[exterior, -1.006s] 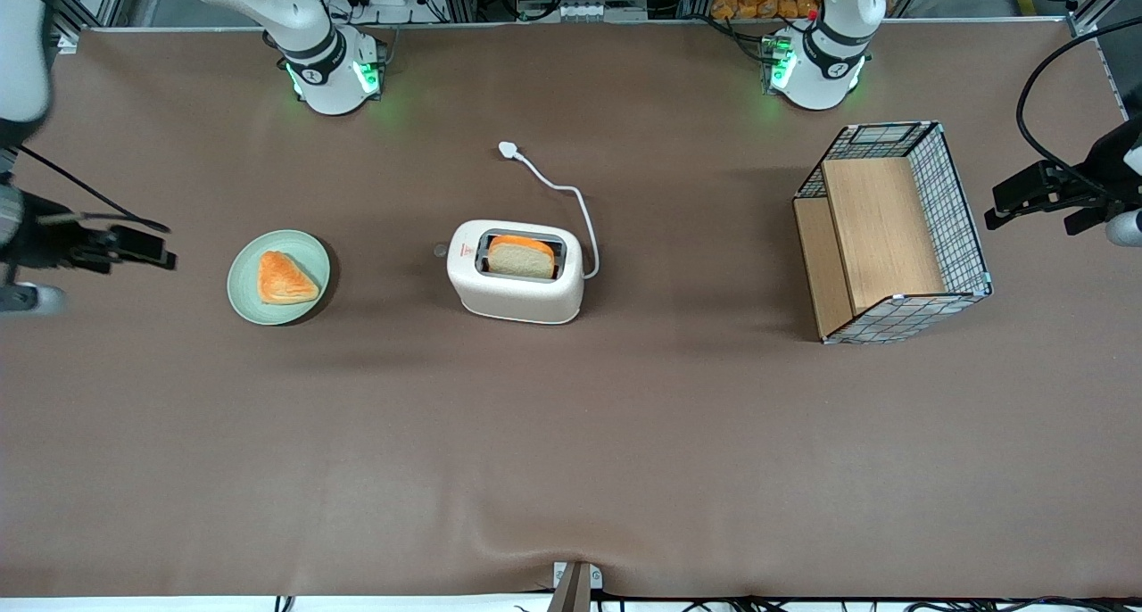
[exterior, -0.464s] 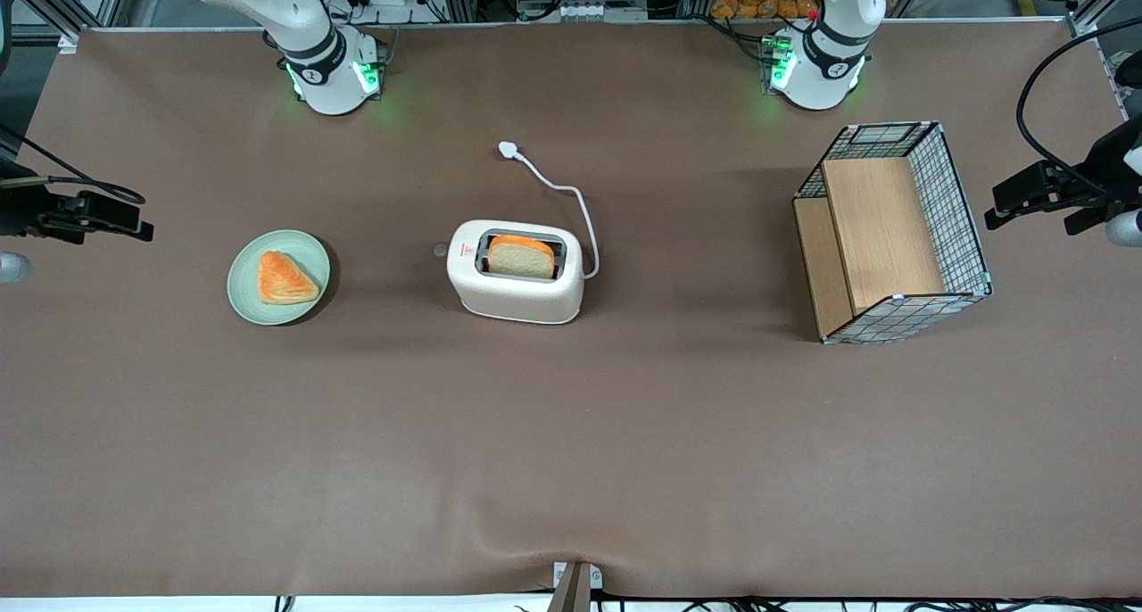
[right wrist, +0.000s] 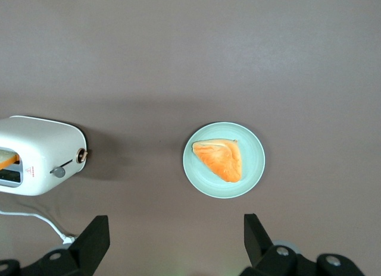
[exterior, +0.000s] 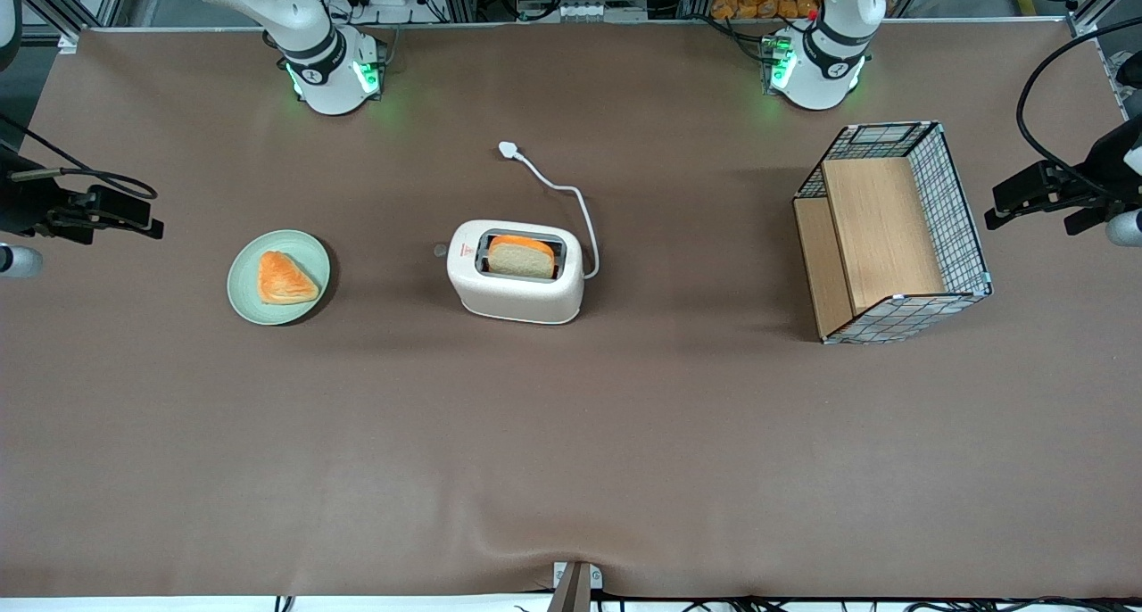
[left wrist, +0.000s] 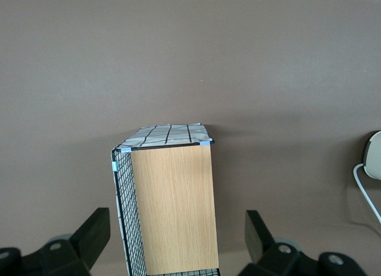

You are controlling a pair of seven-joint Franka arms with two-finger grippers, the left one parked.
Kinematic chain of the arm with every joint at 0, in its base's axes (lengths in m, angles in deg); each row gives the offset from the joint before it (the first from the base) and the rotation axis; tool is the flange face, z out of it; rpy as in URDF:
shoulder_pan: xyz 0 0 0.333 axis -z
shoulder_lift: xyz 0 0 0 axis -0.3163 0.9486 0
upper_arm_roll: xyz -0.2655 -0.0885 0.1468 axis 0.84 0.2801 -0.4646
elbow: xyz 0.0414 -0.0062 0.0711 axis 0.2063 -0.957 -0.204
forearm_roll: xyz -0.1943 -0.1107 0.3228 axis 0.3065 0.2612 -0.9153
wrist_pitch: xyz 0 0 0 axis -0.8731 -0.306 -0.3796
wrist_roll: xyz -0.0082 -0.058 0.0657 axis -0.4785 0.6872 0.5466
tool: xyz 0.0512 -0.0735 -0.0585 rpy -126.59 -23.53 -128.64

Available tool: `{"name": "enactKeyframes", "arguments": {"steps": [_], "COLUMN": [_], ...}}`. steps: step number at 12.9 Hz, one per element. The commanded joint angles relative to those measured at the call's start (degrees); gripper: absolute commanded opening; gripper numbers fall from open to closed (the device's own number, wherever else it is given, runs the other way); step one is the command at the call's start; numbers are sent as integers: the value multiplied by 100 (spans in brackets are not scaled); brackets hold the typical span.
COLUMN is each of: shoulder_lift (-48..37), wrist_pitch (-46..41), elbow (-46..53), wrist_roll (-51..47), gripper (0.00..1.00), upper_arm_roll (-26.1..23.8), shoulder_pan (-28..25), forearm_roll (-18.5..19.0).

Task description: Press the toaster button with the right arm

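One toaster (exterior: 516,277) is set near the middle of the worktop (exterior: 571,434), with a slice of bread (exterior: 520,260) standing in its top slot; its narrow end is turned toward nine o'clock in the front view, so that the toaster button (exterior: 439,250), a tiny grey knob projecting from that end, is presented to the working arm's end of the worktop. The white cord (exterior: 571,197) is led away from the toaster's three o'clock end toward twelve o'clock and ends in a plug (exterior: 508,149) lying loose, so the approach to the button is not crossed by it.

The hand (exterior: 134,219) of the right arm is held above the worktop, well apart from the toaster and at about nine o'clock from it; its fingers (right wrist: 95,240) are spread wide and nothing is grasped. A green plate (exterior: 241,304) carrying a pastry (exterior: 284,278) lies between the hand and the toaster, slightly nearer the front camera than the hand; it is judged that the hand must be carried over or beside it.

The press is judged not yet begun; a long reach toward three o'clock is called for, then a lowering onto the knob. Because the knob is small, fingers brought together would probably be steadier. A wire basket (exterior: 892,228) stands toward the parked arm's end, clear of the work.
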Motion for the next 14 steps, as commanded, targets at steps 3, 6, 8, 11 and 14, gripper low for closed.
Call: {"name": "enactKeyframes", "arguments": {"steps": [3, 6, 8, 11, 14], "shoulder_lift": [-540, -629, -655, -734, -743], "wrist_pitch": [-221, -476, -547, -819, -802], "elbow": [-127, -92, -48, -31, 101], "wrist_roll": [-337, -741, -795, -1164, -1085], "gripper": [100, 100, 100, 100, 100], "upper_arm_roll": [-1361, -1537, -1730, -1942, -1951], "shoulder_pan": [1342, 1430, 1536, 1668, 1826], "forearm_roll": [335, 483, 651, 642, 616]}}
